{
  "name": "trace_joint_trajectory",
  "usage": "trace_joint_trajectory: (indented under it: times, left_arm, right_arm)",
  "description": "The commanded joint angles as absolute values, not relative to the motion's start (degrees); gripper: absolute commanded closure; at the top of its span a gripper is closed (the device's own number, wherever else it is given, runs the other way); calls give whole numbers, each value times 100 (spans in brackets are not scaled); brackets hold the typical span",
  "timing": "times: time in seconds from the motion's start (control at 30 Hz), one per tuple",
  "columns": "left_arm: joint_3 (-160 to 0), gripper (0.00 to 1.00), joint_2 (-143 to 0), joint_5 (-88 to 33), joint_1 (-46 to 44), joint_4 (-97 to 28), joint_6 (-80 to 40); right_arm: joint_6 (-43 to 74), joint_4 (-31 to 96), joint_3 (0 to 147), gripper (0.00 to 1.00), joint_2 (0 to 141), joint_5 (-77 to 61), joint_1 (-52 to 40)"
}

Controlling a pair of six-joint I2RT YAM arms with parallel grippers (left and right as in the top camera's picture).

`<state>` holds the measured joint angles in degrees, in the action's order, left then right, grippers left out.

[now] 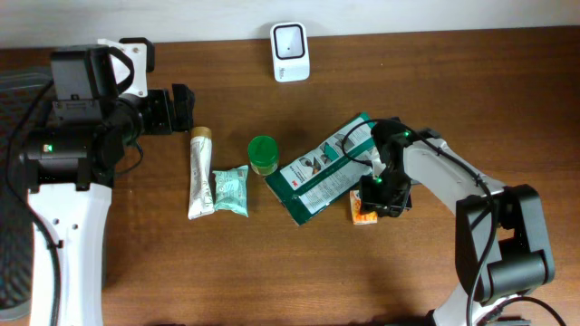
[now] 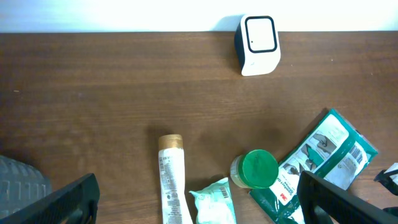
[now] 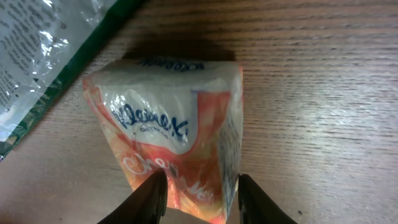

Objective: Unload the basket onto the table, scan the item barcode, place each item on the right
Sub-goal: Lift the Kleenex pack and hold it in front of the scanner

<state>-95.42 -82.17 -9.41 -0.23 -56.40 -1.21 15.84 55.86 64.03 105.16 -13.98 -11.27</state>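
Counting across the counter (image 1: 272, 272) gives six loose things, one of each: a white scanner (image 1: 290, 52) at the 12 o'clock edge, a cream tube (image 1: 199, 172), a small pale-green packet (image 1: 230, 190) just at the tube's 3 o'clock, a jar (image 1: 263, 154) with a green lid on at the packet's 1 o'clock, a large green pouch (image 1: 322, 172) lying flat, and an orange tissue pack (image 3: 174, 124) at the pouch's 4 o'clock, touching its edge. What the jar contains cannot be told. The pouch shows a barcode near its far end in the left wrist view. The right gripper (image 3: 202, 196) is narrowed onto the 6 o'clock end of the tissue pack, a finger against each side, with the pack on the wood. The left gripper (image 1: 184, 107) hangs at 9 o'clock, jaws wide and holding nothing.
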Motion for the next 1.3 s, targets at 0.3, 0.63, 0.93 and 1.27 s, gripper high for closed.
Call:
trace_joint_trajectory:
  times: [0.3, 0.63, 0.93, 1.27]
  left_arm:
    - [-9627, 1, -8162, -917, 8, -5634, -36]
    - [-9627, 1, -8162, -917, 8, -5634, -36]
    - [-9627, 1, -8162, -917, 8, -5634, -36]
    - [-9627, 1, -8162, -917, 8, -5631, -36]
  right_arm:
    - [1525, 5288, 6208, 83, 10549, -1417, -1111]
    - [755, 5730, 6582, 96, 10516, -2930, -1004]
    - [-473, 6184, 8023, 96, 10090, -6265, -932]
    - [1334, 4121, 8676, 96, 10090, -8750, -937]
